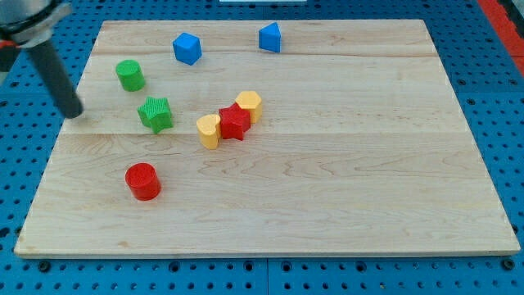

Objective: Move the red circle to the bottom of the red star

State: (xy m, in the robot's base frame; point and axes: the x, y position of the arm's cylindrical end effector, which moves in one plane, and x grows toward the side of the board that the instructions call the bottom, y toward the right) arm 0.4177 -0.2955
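My tip [74, 111] is hanging at the far left board edge, touching no block. The red circle [142, 181] is lying near left, well apart from the red star [235, 122]. The approach step is beginning, I think; next the tip is needing to go left of the circle and push it right.

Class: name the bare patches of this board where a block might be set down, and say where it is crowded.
Bare: the whole view's right side, beyond the yellow hexagon, and the bottom strip right of the red circle. Crowded: the yellow heart, red star and hexagon touch in a row; green blocks cluster near my tip.
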